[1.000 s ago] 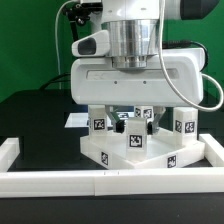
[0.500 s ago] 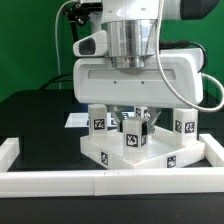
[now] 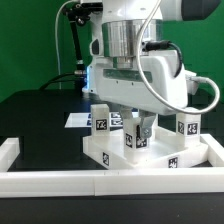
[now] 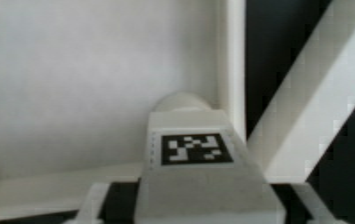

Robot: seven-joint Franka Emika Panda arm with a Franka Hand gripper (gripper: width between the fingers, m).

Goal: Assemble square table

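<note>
The black surface [image 3: 35,110] spreads out under everything, edged toward the camera by a long low white wall [image 3: 60,181]. On it, directly beneath the pincer, lies the square table's top: a large white square plastic panel with a raised rim [image 3: 110,157], a small black-and-white tag on its near face. Behind the pincer, flat on the surface, the thin white marker board [image 3: 76,119] shows only as a sliver.

Three small white tagged block legs are in view. One [image 3: 102,122] stands upright on the panel to the exterior view's left of the pincer, another to its right [image 3: 186,125]. The third leg [image 3: 133,139] stands upright between the fingers, its long axis vertical and in line with the pincer's approach. A fourth I cannot make out.

The pincer [image 3: 134,124] is clamped on that middle leg, its fingers closed against the sides. The wrist view shows the leg's tagged face [image 4: 195,150] centred over the panel's rim. Whether its foot is seated in the panel cannot be told. Any next move, judged from this, would turn on keeping the leg vertical above its seat.
</note>
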